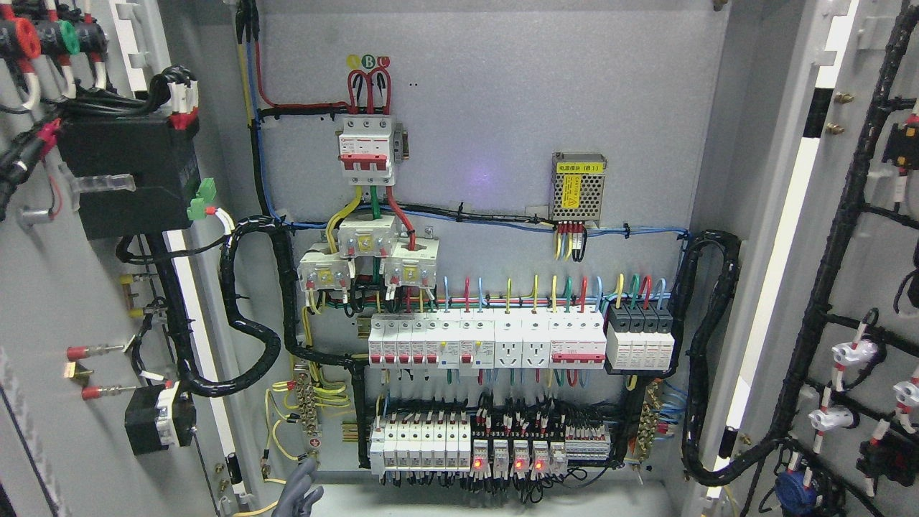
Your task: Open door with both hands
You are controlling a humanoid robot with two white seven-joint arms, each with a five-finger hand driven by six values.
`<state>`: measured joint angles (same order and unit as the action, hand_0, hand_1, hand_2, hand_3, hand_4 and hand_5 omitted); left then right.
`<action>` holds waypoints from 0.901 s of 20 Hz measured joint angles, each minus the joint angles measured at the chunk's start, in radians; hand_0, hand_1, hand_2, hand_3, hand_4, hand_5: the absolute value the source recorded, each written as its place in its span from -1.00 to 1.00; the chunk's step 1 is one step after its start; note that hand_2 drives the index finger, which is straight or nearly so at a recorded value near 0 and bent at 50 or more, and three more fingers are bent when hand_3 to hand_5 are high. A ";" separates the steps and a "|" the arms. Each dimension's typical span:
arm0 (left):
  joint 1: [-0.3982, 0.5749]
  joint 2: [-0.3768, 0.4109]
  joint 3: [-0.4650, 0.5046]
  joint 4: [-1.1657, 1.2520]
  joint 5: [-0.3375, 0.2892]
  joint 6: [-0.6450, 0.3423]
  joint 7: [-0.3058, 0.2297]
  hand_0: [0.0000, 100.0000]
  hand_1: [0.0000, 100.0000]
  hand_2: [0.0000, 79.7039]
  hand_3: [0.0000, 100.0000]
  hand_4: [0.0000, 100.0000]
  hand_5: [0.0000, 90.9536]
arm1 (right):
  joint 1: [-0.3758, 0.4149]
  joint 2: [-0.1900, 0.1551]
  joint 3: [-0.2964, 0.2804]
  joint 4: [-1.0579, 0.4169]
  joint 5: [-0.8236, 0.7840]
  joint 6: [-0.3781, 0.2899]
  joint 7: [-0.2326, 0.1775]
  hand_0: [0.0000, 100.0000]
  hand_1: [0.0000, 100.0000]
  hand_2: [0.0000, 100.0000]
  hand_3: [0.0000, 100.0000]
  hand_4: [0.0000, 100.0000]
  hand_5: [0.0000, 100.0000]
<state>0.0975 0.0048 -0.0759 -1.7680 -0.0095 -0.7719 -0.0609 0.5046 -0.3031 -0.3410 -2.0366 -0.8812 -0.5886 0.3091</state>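
Now both doors (86, 301) wide open; left hand (298, 495) low between them, fingers loose, empty.

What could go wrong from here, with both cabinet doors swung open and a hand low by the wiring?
1. The left hand sits at the bottom edge beside loose yellow wires; a sideways move might snag them.
2. Relay indicators glow red, so the panel looks powered; touching terminals could be hazardous.
3. The black cable loom bridging to the left door could strain if that door is pushed wider.
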 measured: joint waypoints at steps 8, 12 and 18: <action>-0.003 0.003 0.039 -0.003 0.025 0.000 0.004 -1.00 -1.00 -1.00 -1.00 -1.00 -1.00 | 0.010 0.003 -0.012 0.011 -0.002 0.001 -0.009 -1.00 -1.00 -1.00 -1.00 -1.00 -1.00; 0.030 0.016 0.040 -0.004 0.017 0.000 0.002 -1.00 -1.00 -1.00 -1.00 -1.00 -1.00 | 0.012 0.003 -0.014 0.014 -0.001 0.001 -0.028 -1.00 -1.00 -1.00 -1.00 -1.00 -1.00; 0.120 0.024 0.020 -0.012 0.012 0.000 -0.001 -1.00 -1.00 -1.00 -1.00 -1.00 -1.00 | 0.012 -0.002 0.002 0.005 0.000 -0.001 -0.035 -1.00 -1.00 -1.00 -1.00 -1.00 -1.00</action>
<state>0.2172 0.0284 -0.0555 -1.7803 0.0025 -0.7721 -0.0615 0.5170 -0.3052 -0.3392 -2.0314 -0.8808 -0.5893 0.2743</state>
